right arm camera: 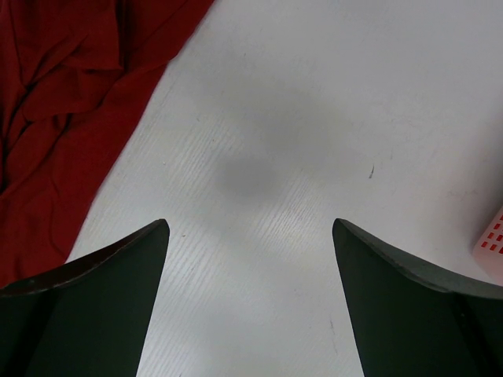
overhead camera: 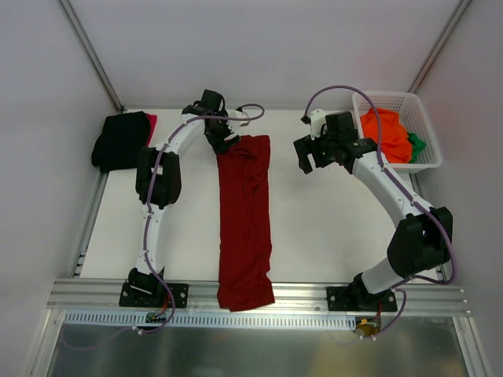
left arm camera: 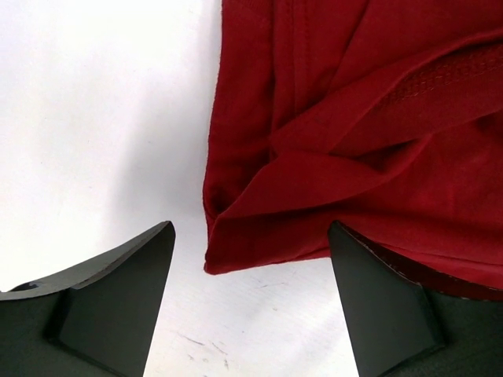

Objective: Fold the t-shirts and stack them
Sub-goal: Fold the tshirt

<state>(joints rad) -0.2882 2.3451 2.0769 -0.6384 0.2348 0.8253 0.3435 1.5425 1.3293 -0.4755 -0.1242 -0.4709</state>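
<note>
Black fingers (left arm camera: pixel 118 290) of the left gripper (left arm camera: pixel 250 236) sat at the bottom of the left wrist view, one on each side. They stood wide apart with nothing pinched. Between them lay a corner of the dark red shirt (left arm camera: pixel 354 141), with folds and a seam showing. The cloth filled the upper right of that view, and the right finger was in front of its edge. It was hard to tell if that finger touched the cloth. White table (left arm camera: pixel 94 118) showed on the left.

In the top view, the dark red shirt was folded into a long strip down the middle of the frame. Its top end was by the left gripper. Its bottom end hung over the metal rail (overhead camera: pixel 94 292) at the bottom of the frame.

The right gripper (right arm camera: pixel 250 228) was wide open too and held nothing. It hung over bare table, and a soft gray shadow lay under it. The dark red shirt was on the left side of the right wrist view. A bit of the white basket (right arm camera: pixel 491 236) peeked in at the right edge.

In the top view the basket sat in the upper right, with an orange shirt (overhead camera: pixel 385 135) and a green shirt (overhead camera: pixel 416 144) bunched inside it. A black shirt (overhead camera: pixel 119 140) lay folded at the upper left. A thin edge of a bright red shirt (overhead camera: pixel 151 120) showed at its right side.
</note>
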